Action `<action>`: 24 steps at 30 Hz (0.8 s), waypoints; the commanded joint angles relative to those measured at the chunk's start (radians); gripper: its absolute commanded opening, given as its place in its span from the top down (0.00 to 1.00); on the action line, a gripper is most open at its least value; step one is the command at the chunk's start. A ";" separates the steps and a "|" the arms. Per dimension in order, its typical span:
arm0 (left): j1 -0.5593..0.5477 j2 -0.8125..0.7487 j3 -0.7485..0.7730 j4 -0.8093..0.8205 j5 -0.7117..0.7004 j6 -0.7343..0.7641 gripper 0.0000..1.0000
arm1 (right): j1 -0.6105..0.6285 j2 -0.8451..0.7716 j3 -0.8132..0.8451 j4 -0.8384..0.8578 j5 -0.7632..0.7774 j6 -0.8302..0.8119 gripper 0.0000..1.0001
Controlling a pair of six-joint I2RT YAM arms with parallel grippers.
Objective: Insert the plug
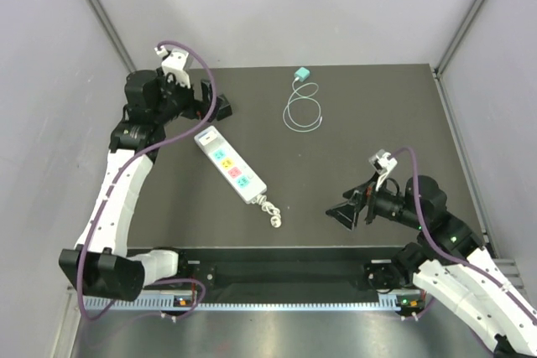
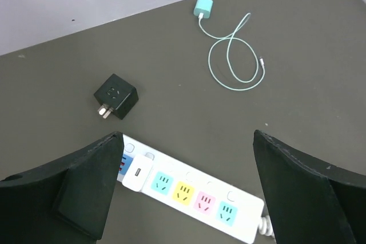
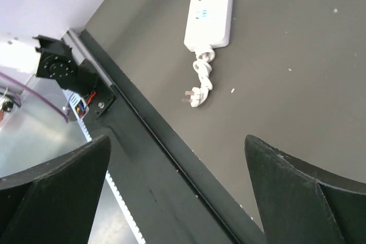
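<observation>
A white power strip (image 1: 230,165) with several coloured sockets lies slantwise left of the mat's middle; it also shows in the left wrist view (image 2: 194,195). A small white USB charger (image 2: 137,174) sits plugged in at its far end. A black cube plug (image 2: 115,96) with bare prongs lies loose beyond that end. My left gripper (image 1: 204,102) hangs open and empty above the strip's far end (image 2: 187,135). My right gripper (image 1: 348,205) is open and empty, raised at the mat's near right (image 3: 177,138), apart from the strip (image 3: 213,4).
A teal charger (image 1: 302,75) with a looped cable (image 1: 302,113) lies at the back centre, also in the left wrist view (image 2: 203,7). The strip's own coiled cord and white plug (image 1: 273,211) lie near the front edge (image 3: 197,92). A black rail (image 1: 285,270) borders the mat's front.
</observation>
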 commanded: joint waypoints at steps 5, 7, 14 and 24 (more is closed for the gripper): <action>0.002 0.020 0.019 0.046 -0.171 -0.131 0.03 | 0.011 -0.070 -0.001 0.024 0.073 0.097 0.00; 0.002 0.037 0.031 0.040 -0.278 -0.163 0.03 | 0.011 -0.066 -0.004 0.031 0.056 0.103 0.00; 0.000 0.207 0.063 0.040 -0.449 -0.291 0.09 | 0.011 -0.018 0.054 -0.008 0.067 0.057 0.00; -0.017 0.579 0.342 -0.001 -0.527 -0.363 0.35 | 0.011 -0.007 0.045 0.042 0.041 0.066 0.00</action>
